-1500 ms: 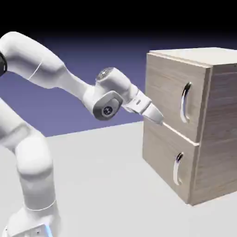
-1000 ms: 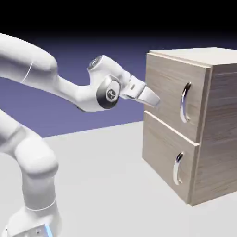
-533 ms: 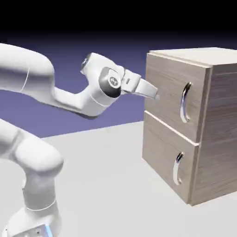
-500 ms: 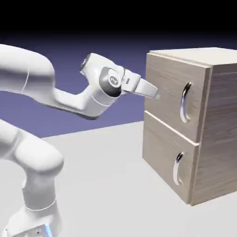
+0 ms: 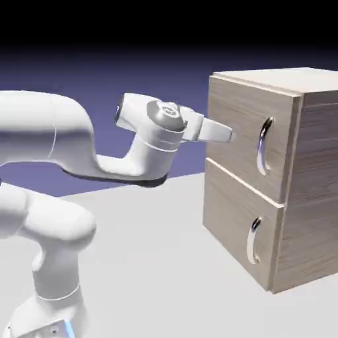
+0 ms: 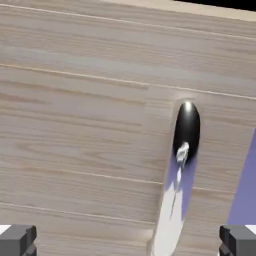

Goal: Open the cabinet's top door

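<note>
Grey table [image 5: 152, 264] — cabinet [image 5: 304, 218] on it

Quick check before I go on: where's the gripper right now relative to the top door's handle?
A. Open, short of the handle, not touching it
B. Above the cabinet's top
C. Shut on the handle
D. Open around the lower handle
A: in the exterior view the gripper sits left of the handle with door panel showing between them, and the hand view shows both fingertips wide apart.

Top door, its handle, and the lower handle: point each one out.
top door [image 5: 234, 112], exterior view, bare wood left of the handle.
top door's handle [image 5: 264, 145], exterior view, middle of the curved silver bar.
lower handle [image 5: 253, 241], exterior view, middle of the short silver bar.
</note>
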Robot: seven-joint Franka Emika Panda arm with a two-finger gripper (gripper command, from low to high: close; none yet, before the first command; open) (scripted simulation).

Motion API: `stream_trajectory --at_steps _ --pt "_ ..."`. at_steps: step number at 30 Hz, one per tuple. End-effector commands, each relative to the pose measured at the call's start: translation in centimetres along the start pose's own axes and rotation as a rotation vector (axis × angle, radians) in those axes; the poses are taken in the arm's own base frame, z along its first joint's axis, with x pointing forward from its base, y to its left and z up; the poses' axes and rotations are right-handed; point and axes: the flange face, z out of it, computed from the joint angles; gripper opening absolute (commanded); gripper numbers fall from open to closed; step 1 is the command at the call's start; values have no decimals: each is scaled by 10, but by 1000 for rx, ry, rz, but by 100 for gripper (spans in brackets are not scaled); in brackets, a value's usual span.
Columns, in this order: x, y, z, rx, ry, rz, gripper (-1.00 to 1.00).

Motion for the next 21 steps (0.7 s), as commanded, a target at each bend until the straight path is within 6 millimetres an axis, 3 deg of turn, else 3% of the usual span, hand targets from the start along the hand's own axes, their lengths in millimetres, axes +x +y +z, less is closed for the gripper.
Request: stream_trajectory --at_steps 1,21 --pt "0 3 2 9 11 5 100" --pt "-16 63 61 226 172 113 100"
